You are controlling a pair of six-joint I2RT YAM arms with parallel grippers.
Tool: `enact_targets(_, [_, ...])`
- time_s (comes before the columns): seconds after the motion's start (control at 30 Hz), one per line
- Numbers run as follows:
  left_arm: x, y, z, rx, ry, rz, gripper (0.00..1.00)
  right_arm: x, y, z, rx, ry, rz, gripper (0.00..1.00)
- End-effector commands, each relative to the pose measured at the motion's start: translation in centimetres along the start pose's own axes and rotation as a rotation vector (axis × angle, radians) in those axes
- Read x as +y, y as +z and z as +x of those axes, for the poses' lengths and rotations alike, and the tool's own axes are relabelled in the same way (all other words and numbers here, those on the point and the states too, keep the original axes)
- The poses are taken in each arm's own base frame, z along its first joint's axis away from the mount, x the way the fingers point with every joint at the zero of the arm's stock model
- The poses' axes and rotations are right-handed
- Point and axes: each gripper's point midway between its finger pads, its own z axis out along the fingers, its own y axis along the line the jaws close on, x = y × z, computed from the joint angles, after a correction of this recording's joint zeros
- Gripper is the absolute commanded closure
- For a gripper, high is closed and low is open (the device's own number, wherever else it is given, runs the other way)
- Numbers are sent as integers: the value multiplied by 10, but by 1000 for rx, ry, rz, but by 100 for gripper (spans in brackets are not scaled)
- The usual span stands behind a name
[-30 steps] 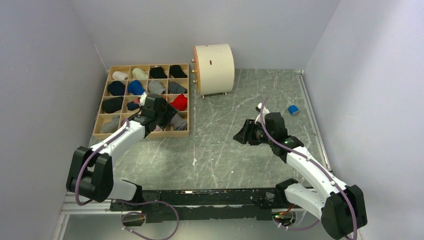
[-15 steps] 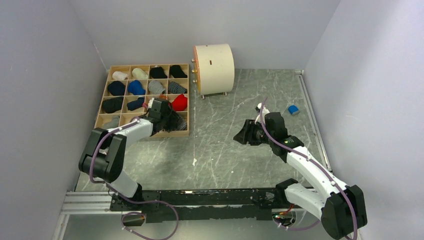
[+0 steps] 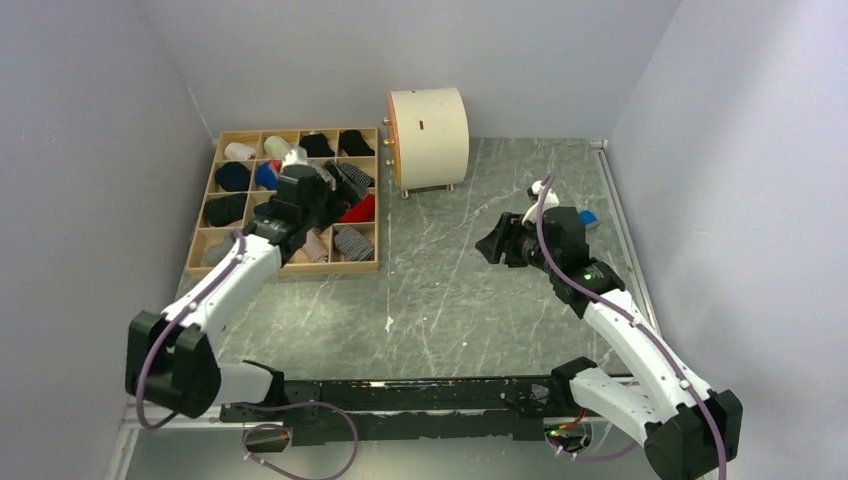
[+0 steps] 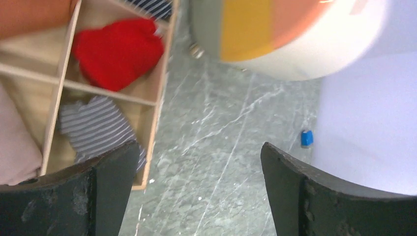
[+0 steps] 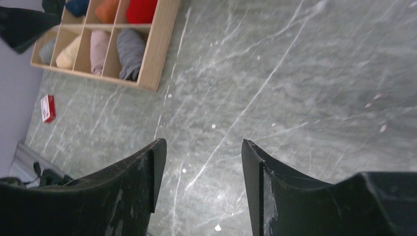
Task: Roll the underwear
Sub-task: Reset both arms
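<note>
The left claw (image 3: 300,195), jaws wide and empty, is hovering over the tray (image 3: 330,268), nearer the garments than the right claw (image 3: 497,246). Its wrist view is showing the striped underwear (image 4: 96,128) in the corner cell, lower-left of the claw, with the pink pair (image 4: 14,147) beside it. The right claw's own view is showing its jaws parted and empty.

Table (image 3: 440,300): bare marble between tray (image 3: 340,267) and right wall (image 3: 720,150); wide passage through the centre and near edge.
Tray: far left; compartments packed with rolls (image 4: 118,51), dividers standing; left gripper (image 4: 199,147) above it, jaws apart.
Drum (image 3: 430,135): far centre, near tray's corner.
Blue block (image 4: 306,138): far right, by wall.
</note>
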Motion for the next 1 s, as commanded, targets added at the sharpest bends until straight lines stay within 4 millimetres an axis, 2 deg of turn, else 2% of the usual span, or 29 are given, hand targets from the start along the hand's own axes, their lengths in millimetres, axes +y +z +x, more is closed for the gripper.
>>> enact_targets(0.0, [-49, -50, -43, -101, 244, 115, 3, 4, -23, -60, -180, -59, 81, 36])
enact_targets(0.13, [-57, -91, -63, -168, 449, 126, 3, 2, -36, -95, -240, -98, 167, 31])
enact_targets(0.17, [-56, -101, -67, -185, 502, 122, 3, -1, -39, -103, -256, -105, 195, 26])
enact_targets(0.2, [-54, -110, -72, -206, 545, 109, 3, -3, -42, -111, -276, -110, 227, 14])
enact_targets(0.23, [-50, -118, -77, -222, 588, 88, 3, -5, -45, -118, -291, -121, 247, 7])
enact_targets(0.33, [-38, -139, -89, -245, 686, 7, 3, -13, -47, -133, -313, -135, 321, 0])
enact_targets(0.47, [-4, -151, -106, -237, 739, -146, 3, -33, -46, -150, -311, -132, 416, 0])
enact_targets(0.63, [30, -159, -131, -239, 680, -224, 3, -48, -35, -163, -286, -81, 384, 0])
enact_targets(0.83, [33, -158, -135, -221, 588, -186, 3, -40, -31, -155, -237, -93, 304, 0])
enact_targets(0.97, [34, -157, -130, -210, 566, -173, 3, -49, -38, -152, -235, -81, 363, 0])
